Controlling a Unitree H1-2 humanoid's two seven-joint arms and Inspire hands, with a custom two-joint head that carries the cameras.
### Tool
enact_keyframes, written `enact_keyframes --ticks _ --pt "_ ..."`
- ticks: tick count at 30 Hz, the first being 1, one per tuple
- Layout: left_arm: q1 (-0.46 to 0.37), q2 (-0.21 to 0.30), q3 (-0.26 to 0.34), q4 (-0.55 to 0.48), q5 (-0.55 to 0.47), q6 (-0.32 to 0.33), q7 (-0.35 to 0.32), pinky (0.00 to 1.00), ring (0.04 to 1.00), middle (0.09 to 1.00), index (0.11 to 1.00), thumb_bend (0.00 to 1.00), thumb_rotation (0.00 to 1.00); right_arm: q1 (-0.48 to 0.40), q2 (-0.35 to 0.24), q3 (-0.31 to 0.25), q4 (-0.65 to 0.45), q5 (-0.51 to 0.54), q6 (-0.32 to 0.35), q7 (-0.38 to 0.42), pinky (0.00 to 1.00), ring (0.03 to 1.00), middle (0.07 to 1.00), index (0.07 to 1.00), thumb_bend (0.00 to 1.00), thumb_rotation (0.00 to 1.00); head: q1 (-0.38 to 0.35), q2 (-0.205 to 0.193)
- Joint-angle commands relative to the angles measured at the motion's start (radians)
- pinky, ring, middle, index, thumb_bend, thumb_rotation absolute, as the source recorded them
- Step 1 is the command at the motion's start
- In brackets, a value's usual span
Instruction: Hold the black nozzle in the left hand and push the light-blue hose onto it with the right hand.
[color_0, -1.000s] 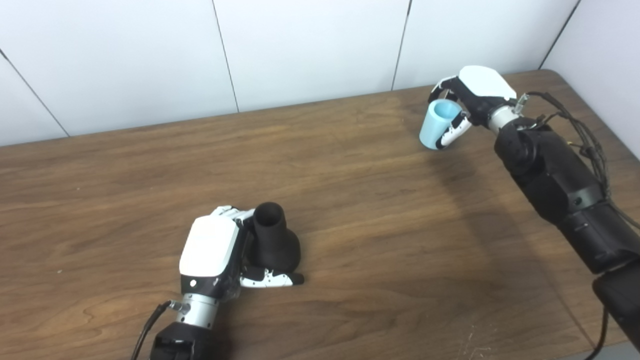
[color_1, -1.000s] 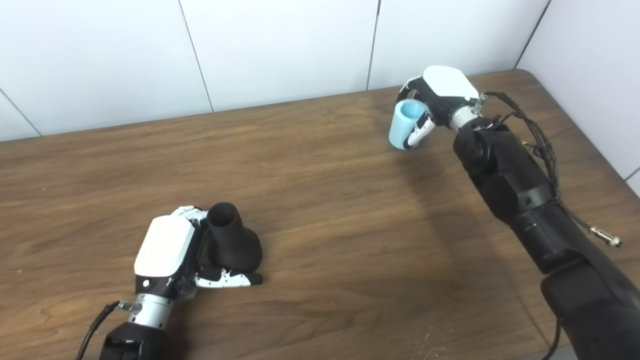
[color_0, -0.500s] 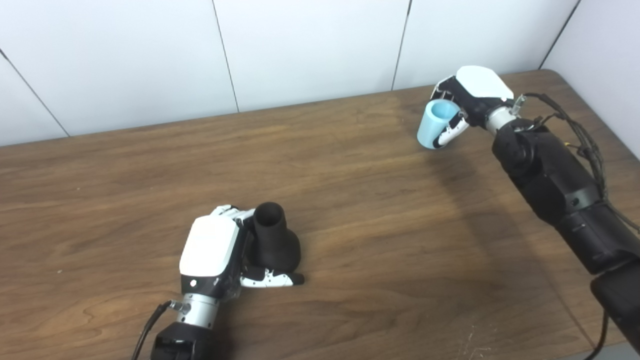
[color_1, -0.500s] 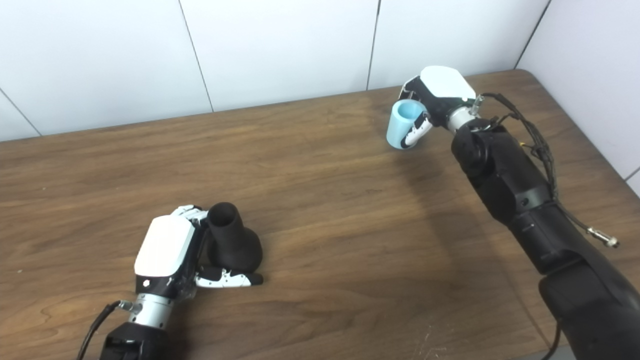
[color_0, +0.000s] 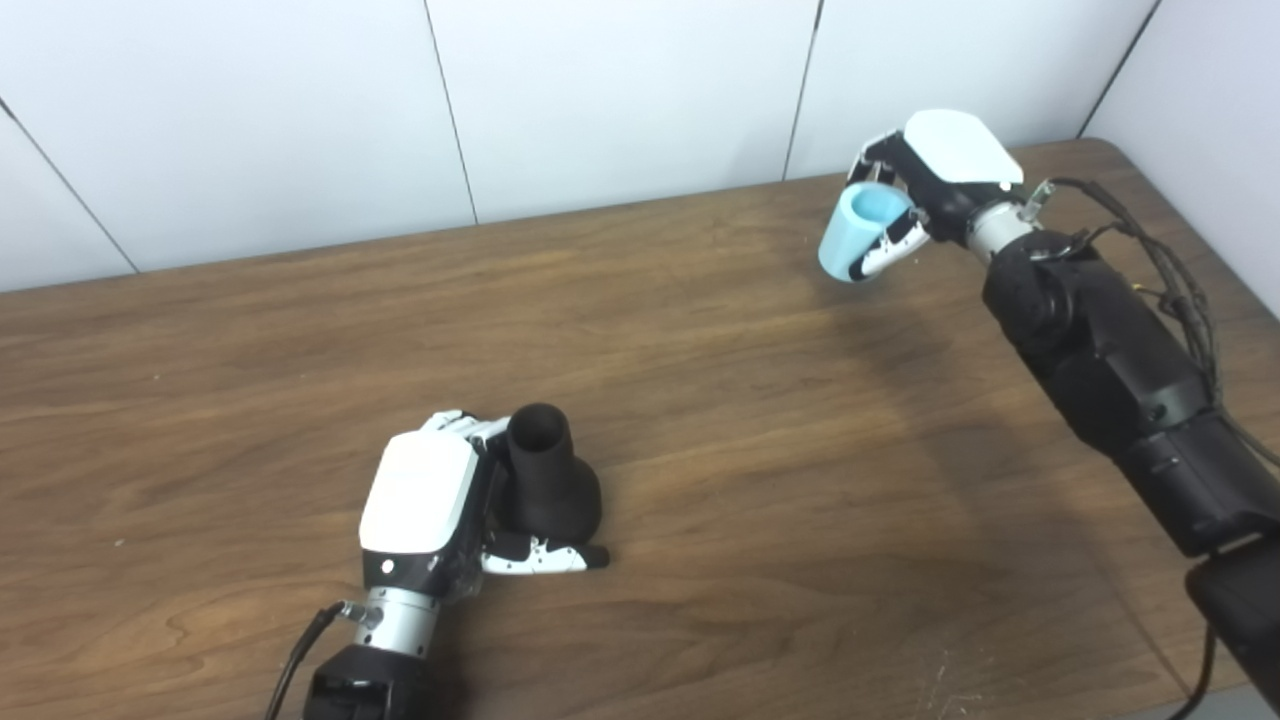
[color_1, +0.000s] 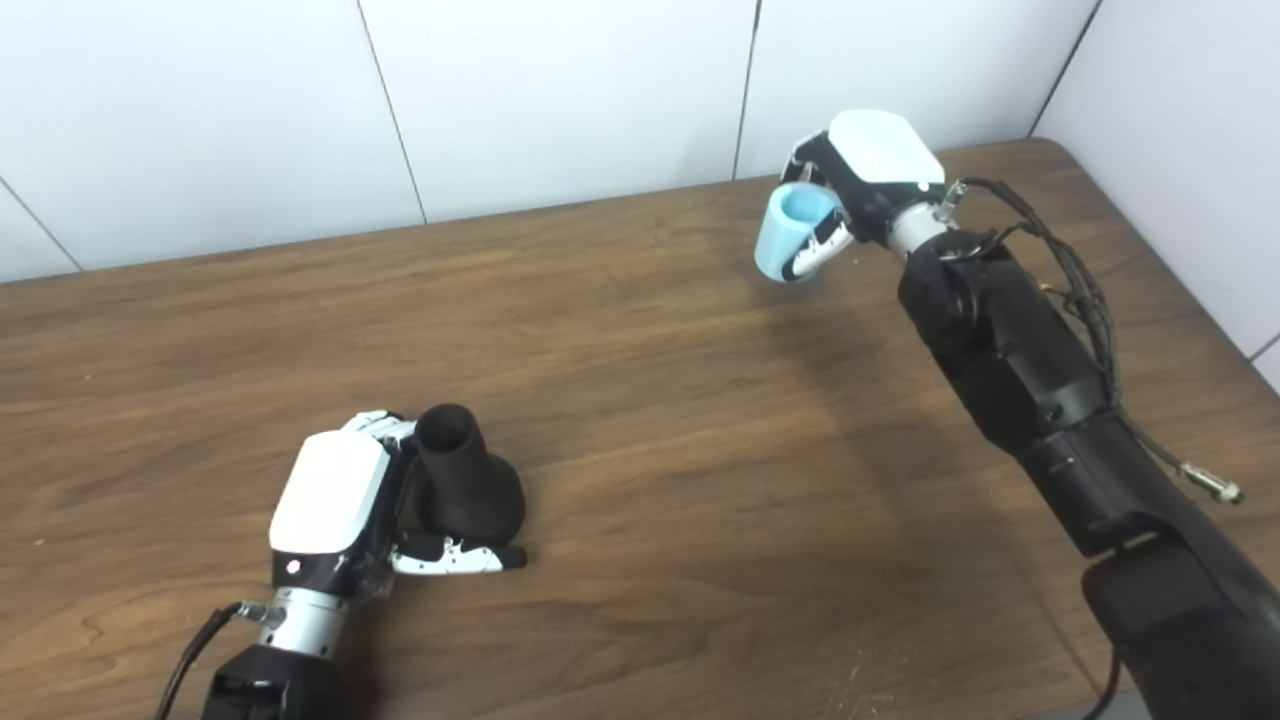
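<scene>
Near left on the brown wood-grain tabletop (color_0: 700, 420), the left robot hand (color_0: 430, 500) is wrapped around the black flared plastic nozzle (color_0: 548, 475), which stands upright on its wide base, open mouth up. Far right, well apart from it, the right robot hand (color_0: 935, 180) is clamped on the short light-blue tubular hose piece (color_0: 852, 232), tilted, open end facing up, apparently lifted just above the tabletop near the white panelled wall (color_0: 600, 100).
</scene>
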Motion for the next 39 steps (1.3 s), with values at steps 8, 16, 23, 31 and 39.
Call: enact_keyframes --ticks 8,16,23,31,39 --pt "0.012 -0.007 -0.022 -0.004 0.044 0.026 -0.029 0.77 0.607 0.478 0.491 0.53 0.0 0.022 -0.016 -0.038 -0.278 -0.001 0.037 0.085 0.1 0.165 0.301 0.483 0.52 0.13 0.06 -0.009" --pt "0.012 -0.025 -0.039 -0.011 0.055 0.053 -0.039 0.77 0.61 0.468 0.495 0.53 0.0 0.05 0.022 -0.041 -0.526 0.026 0.09 0.234 0.25 0.31 0.442 0.523 0.53 0.0 0.125 -0.011" --pt "0.01 -0.041 -0.057 -0.001 0.07 0.069 -0.031 0.77 0.614 0.468 0.496 0.53 0.0 0.034 0.099 -0.024 -0.678 0.062 0.119 0.329 0.25 0.303 0.449 0.517 0.53 0.0 0.166 -0.011" --pt "0.01 -0.054 -0.076 0.005 0.083 0.085 -0.028 0.77 0.612 0.466 0.497 0.53 0.0 0.024 0.156 -0.011 -0.764 0.085 0.118 0.409 0.25 0.309 0.465 0.506 0.53 0.0 0.207 -0.011" --pt "0.008 -0.059 -0.085 0.01 0.087 0.092 -0.022 0.77 0.61 0.463 0.499 0.53 0.0 0.016 0.208 0.015 -0.802 0.072 0.143 0.478 0.29 0.345 0.458 0.513 0.53 0.0 0.21 -0.01"
